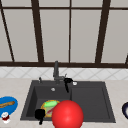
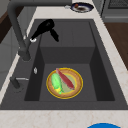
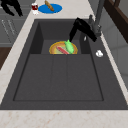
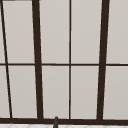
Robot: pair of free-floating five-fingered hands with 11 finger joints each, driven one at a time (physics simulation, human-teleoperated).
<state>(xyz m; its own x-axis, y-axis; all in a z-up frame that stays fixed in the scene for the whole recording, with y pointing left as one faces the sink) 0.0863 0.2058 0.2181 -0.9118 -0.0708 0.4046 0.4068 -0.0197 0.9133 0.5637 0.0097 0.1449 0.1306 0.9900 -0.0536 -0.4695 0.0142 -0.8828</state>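
Altogether, two hands (image 1: 40,114) (image 1: 67,81), at least two plates, one faucet (image 1: 56,71).

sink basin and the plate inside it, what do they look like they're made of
The sink basin looks like dark matte composite or stone: charcoal grey, flat, with no gleam, though coated metal is possible. The plate looks like glazed ceramic or plastic, tan with a bright yellow rim; a green vegetable and a red strip lie on it.
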